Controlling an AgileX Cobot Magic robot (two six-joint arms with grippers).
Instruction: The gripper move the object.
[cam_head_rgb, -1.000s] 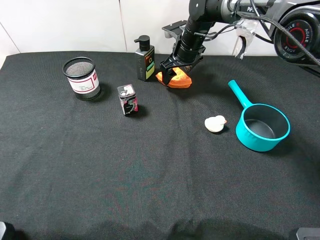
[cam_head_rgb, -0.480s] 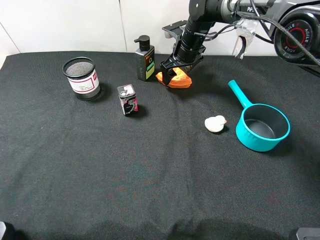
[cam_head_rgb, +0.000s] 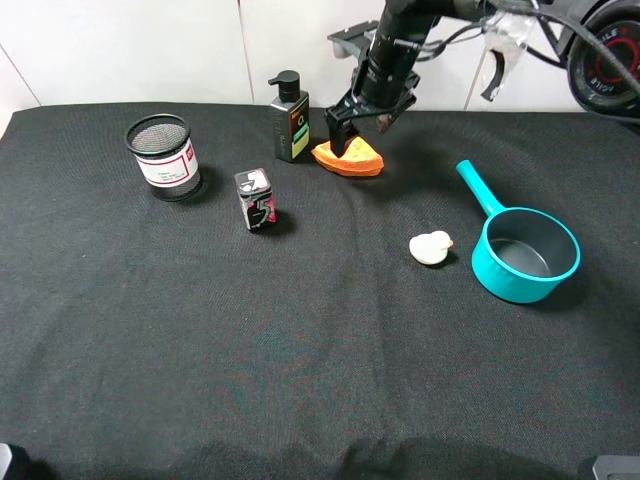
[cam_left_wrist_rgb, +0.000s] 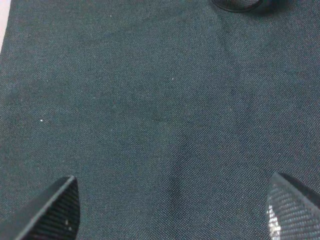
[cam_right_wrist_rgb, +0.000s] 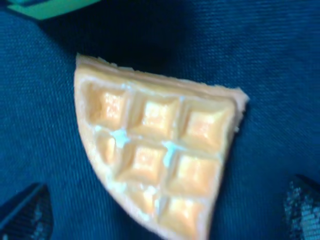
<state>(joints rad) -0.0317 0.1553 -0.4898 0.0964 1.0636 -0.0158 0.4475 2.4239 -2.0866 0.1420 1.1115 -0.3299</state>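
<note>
One gripper (cam_head_rgb: 353, 121) now lifted off the released waffle wedge (cam_head_rgb: 352, 158).

1. Your right wrist camera looks straight down on the waffle wedge (cam_right_wrist_rgb: 157, 165), which lies flat on the dark cloth (cam_right_wrist_rgb: 280, 65) with its grid top facing up.
2. You can see its squares in orange-yellow, with pale streaks along some ridges.
3. The two fingertips (cam_right_wrist_rgb: 25, 212) of the right gripper (cam_right_wrist_rgb: 165, 212) show only at opposite edges, spread wide, with the wedge between them and neither touching it.
4. A green-edged object (cam_right_wrist_rgb: 45, 6) peeks in beyond the wedge's straight side.
</note>
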